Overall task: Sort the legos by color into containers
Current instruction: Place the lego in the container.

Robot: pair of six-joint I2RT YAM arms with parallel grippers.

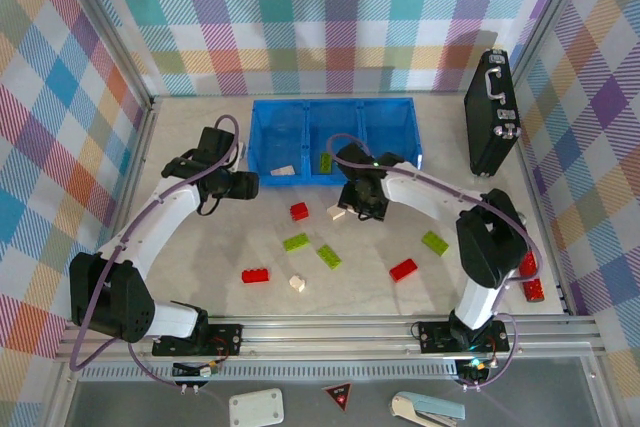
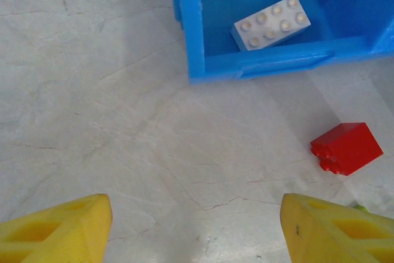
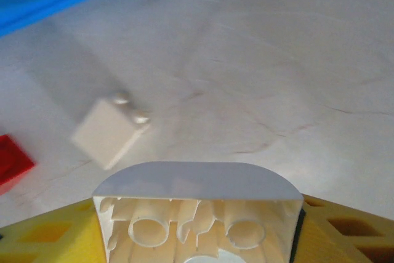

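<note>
Just in front of the blue tray, near its left compartment holding a white brick, my left pincer hangs open and empty, while in front of the tray's middle my right pincer clamps a cream brick, which I fear could slip free or land in the wrong compartment.

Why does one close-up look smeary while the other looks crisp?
Right wrist view: the small cream brick on the table is smeared, probably motion blur, while the white brick between the fingers looks sharper. Left wrist view: crisp, with mild glare on the table.
</note>
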